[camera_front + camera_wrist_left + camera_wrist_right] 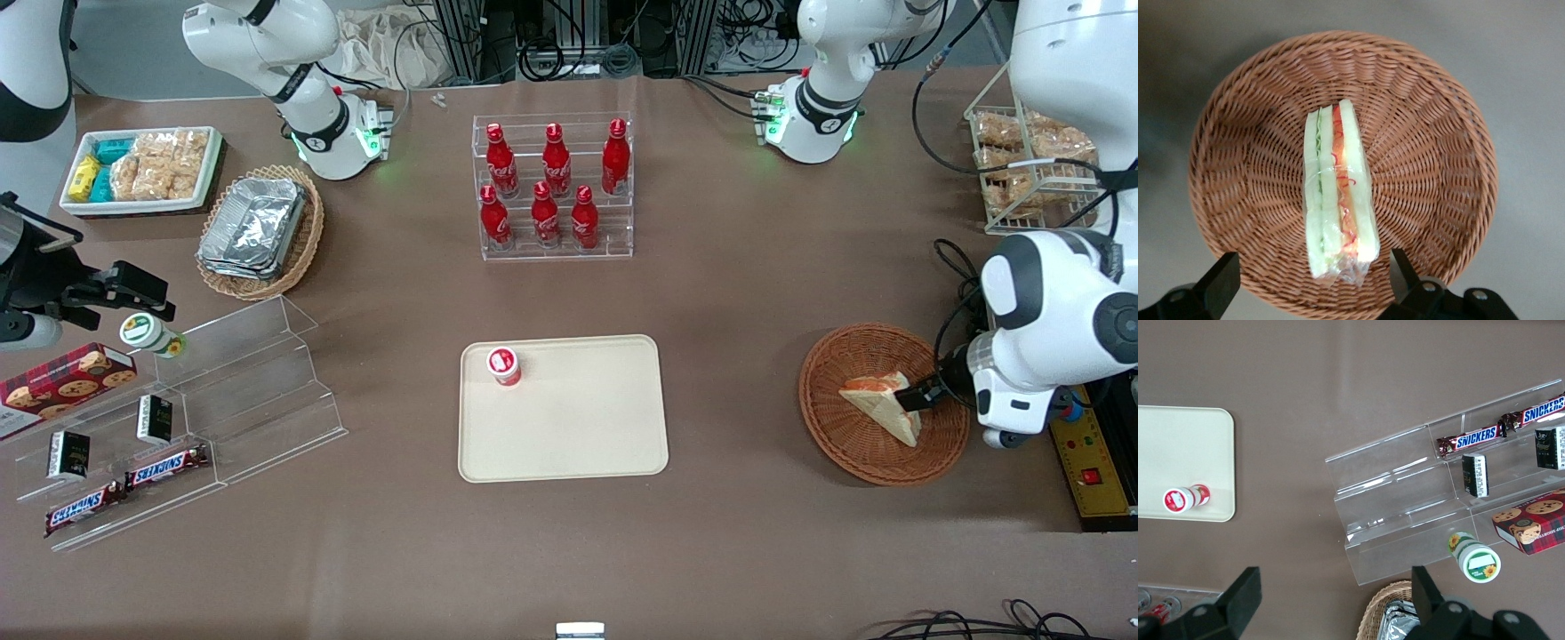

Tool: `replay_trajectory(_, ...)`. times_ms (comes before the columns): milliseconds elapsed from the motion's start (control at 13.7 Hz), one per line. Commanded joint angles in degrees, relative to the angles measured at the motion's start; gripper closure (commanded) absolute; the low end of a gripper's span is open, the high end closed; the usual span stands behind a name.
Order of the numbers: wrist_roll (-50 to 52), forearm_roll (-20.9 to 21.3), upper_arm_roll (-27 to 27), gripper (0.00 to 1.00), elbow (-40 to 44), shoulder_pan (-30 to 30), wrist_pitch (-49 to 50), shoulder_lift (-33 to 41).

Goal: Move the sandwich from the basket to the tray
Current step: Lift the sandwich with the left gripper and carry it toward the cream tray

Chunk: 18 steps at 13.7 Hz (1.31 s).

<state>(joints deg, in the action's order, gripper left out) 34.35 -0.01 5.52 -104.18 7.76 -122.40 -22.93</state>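
Sandwich (1339,190) lies in the basket (1258,133), a wrapped wedge resting on its crust edge, with the tray (578,436) well apart from it toward the middle of the tabletop (756,551). The hand (1313,283) is still well above the wedge, open, the fingers not yet down on either side of it.

Done well, the grasp means lowering until the pads sit level with the bread, then closing gently across the thickness so the filling is not squashed and the loose wrap is not all that gets caught. It should lift straight up over the basket rim before travelling, and set down on a bare part of the tray, away from the small red-capped bottle (503,365) standing there.

In the wrist view the long axis runs straight away from the hand, layered cut edge facing up. From the front view the narrow tip seems to point toward the front camera, though the hand hides part of it.
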Motion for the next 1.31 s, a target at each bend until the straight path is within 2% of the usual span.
replay_trajectory(0, 5.55, 1.16, 0.11, 0.0, -0.06, -0.29, -1.18, -1.32)
replay_trajectory(657, 6.96, 1.07, 0.02, 0.0, -0.85, 0.23, -2.05, -5.19)
replay_trajectory(876, 11.26, 1.15, 0.11, 0.0, -0.77, -0.29, -5.3, -7.3)
replay_trajectory(949, 11.53, 1.07, 0.11, 0.1, -0.59, -0.38, -5.57, -7.39)
replay_trajectory(1095, 13.81, 1.07, 0.19, 0.76, -0.15, -0.38, -5.84, -7.65)
replay_trajectory(1168, 15.04, 1.07, 0.28, 0.94, 0.54, -0.73, -5.84, -8.0)
replay_trajectory(1241, 16.35, 1.15, 0.28, 1.0, 0.64, -1.17, -5.84, -8.01)
